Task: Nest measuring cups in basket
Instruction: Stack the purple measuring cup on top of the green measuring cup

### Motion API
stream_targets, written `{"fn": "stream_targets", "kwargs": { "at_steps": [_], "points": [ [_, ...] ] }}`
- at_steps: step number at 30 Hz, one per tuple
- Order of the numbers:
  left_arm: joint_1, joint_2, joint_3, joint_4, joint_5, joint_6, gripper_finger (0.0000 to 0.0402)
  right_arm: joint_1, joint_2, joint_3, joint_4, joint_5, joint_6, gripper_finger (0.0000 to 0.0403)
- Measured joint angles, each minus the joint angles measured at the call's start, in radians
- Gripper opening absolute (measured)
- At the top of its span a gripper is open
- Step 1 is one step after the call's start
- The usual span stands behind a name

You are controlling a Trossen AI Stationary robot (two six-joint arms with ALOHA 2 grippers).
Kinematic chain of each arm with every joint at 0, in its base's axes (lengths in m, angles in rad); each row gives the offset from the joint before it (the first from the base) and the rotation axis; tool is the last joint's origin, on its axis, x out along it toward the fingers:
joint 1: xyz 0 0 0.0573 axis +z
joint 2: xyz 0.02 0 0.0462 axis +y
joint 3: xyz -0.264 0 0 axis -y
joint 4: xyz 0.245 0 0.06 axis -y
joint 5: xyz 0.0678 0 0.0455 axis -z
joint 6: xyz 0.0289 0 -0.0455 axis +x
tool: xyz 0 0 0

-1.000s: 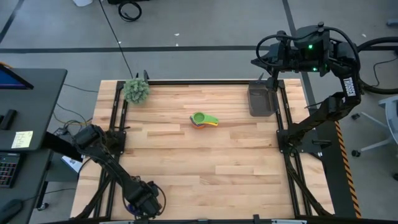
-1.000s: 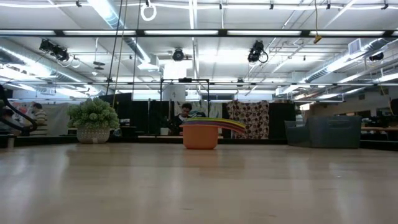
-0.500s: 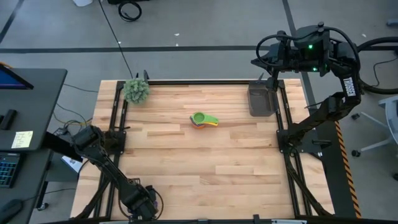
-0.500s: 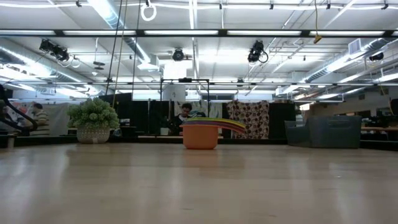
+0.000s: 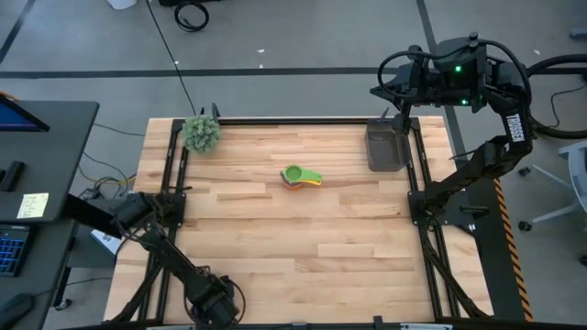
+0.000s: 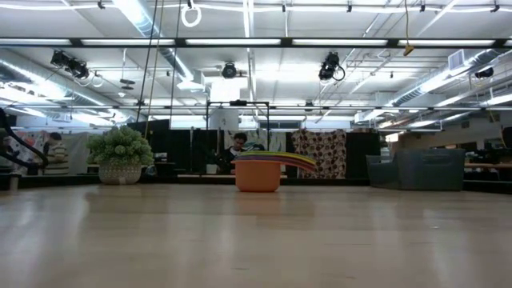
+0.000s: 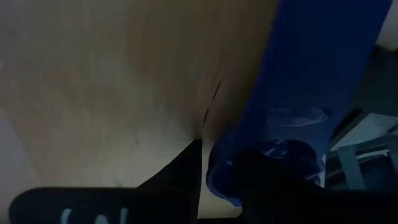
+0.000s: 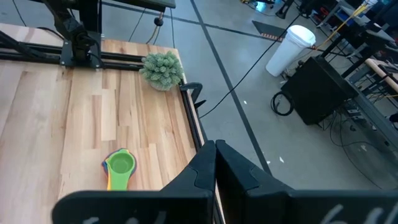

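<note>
A nested stack of measuring cups (image 5: 301, 176), green on top, stands mid-table; in the low view the stack (image 6: 260, 172) rests on its orange bottom cup, handles fanned to one side. The dark grey basket (image 5: 385, 149) sits at the far right. My left gripper (image 5: 213, 304) is low at the table's near left corner, part open at a dark blue measuring cup (image 7: 292, 112). My right gripper (image 8: 216, 163) hangs shut, high above the far right corner, holding nothing. My left gripper is not yet holding the dark blue cup, but is astride the rim of its round bowl (image 7: 214, 177). One finger (image 7: 183, 177) stands outside the bowl wall and the other (image 7: 267, 183) seems to be inside it. The fingers slant steeply down. The handle (image 7: 311, 56) points away from the gripper; whether the cup touches the table I cannot tell.
A fuzzy green plant ball (image 5: 201, 134) stands at the far left corner. Black frame rails (image 5: 170, 183) run along the table's left and right sides. Bare wood (image 5: 303, 247) lies between the cup stack and the near edge.
My left gripper has sunk lower at the near left corner and rolled a little, still part open at the blue cup. The cup stack and basket have not moved.
</note>
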Motion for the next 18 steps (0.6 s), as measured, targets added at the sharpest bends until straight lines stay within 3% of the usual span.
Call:
{"fn": "stream_targets", "kwargs": {
  "at_steps": [5, 10, 18],
  "points": [
    [0.000, 0.001, 0.000, -0.001, -0.005, 0.025, 0.0080, 0.000, 0.000, 0.000, 0.007, 0.000, 0.000, 0.0016],
    [0.000, 0.001, 0.000, 0.017, 0.012, 0.048, 0.0018, 0.000, 0.000, 0.000, 0.007, 0.000, 0.000, 0.0016],
    [0.029, 0.000, 0.000, -0.059, 0.013, 0.054, 0.0014, 0.000, 0.000, 0.000, 0.008, 0.000, 0.000, 0.0014]
  ]
}}
